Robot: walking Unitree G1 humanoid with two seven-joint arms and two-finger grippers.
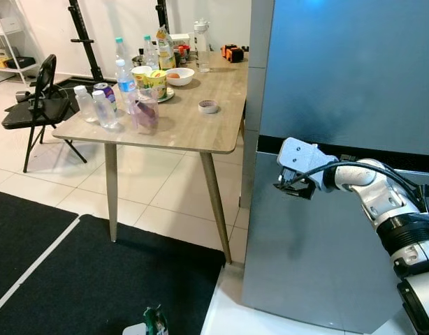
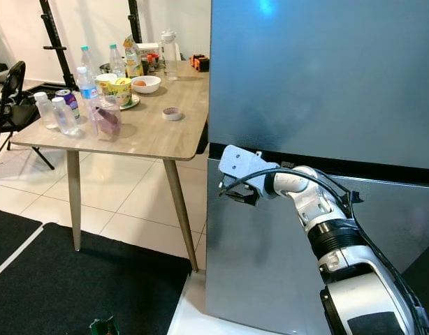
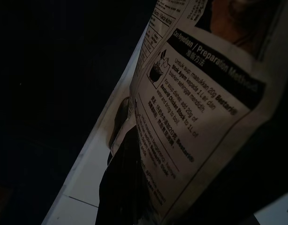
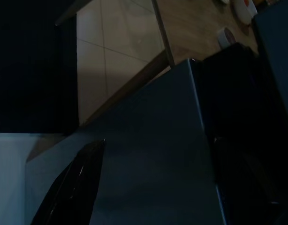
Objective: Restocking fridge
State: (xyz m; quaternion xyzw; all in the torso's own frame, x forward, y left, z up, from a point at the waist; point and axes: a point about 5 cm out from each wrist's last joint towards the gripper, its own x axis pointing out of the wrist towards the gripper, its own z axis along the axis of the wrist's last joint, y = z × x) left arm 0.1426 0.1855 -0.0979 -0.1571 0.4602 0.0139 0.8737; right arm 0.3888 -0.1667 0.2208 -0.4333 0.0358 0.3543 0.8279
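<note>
The tall grey fridge (image 2: 319, 77) has smooth, brushed-looking metal doors with a soft sheen. The pale wood-grain table (image 1: 200, 125) has a matt top and carries clear plastic bottles (image 1: 96, 105). The printed packet (image 3: 200, 108) looks like creased paper or foil.

A: Fridge (image 2: 319, 77) doors were shut, blocking entry. Table (image 1: 200, 125) corner sat just beside its left edge.
B: Tiled floor (image 1: 165, 202) under the table was open.

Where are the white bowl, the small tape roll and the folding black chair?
White bowl (image 1: 180, 76), left eye view, rim.
Small tape roll (image 1: 208, 106), left eye view, top.
Folding black chair (image 1: 34, 112), left eye view, seat.
</note>
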